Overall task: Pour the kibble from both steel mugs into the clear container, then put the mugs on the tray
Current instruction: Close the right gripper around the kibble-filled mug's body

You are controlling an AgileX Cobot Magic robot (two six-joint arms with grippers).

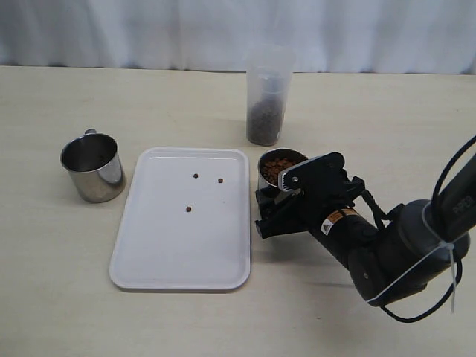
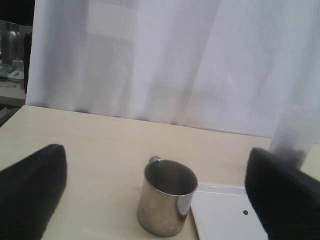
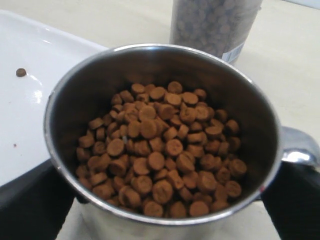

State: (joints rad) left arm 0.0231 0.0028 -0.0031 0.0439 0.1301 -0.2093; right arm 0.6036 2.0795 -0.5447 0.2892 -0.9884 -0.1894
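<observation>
One steel mug [image 1: 281, 167], full of brown kibble [image 3: 160, 150], stands on the table just right of the white tray [image 1: 163, 253]. My right gripper [image 3: 160, 220] is open, one black finger on each side of this mug; its handle [image 3: 300, 147] sticks out past one finger. The clear container [image 1: 266, 97] stands behind it, its lower part filled with kibble. The other steel mug [image 2: 166, 197] stands empty left of the tray. My left gripper [image 2: 160, 200] is open and holds nothing, hanging well short of that mug. The left arm is outside the exterior view.
Three loose pellets [image 1: 195, 176] lie on the tray. A white curtain [image 1: 149, 30] closes off the table's far edge. The right arm [image 1: 394, 253] and its cables stretch across the table's right front.
</observation>
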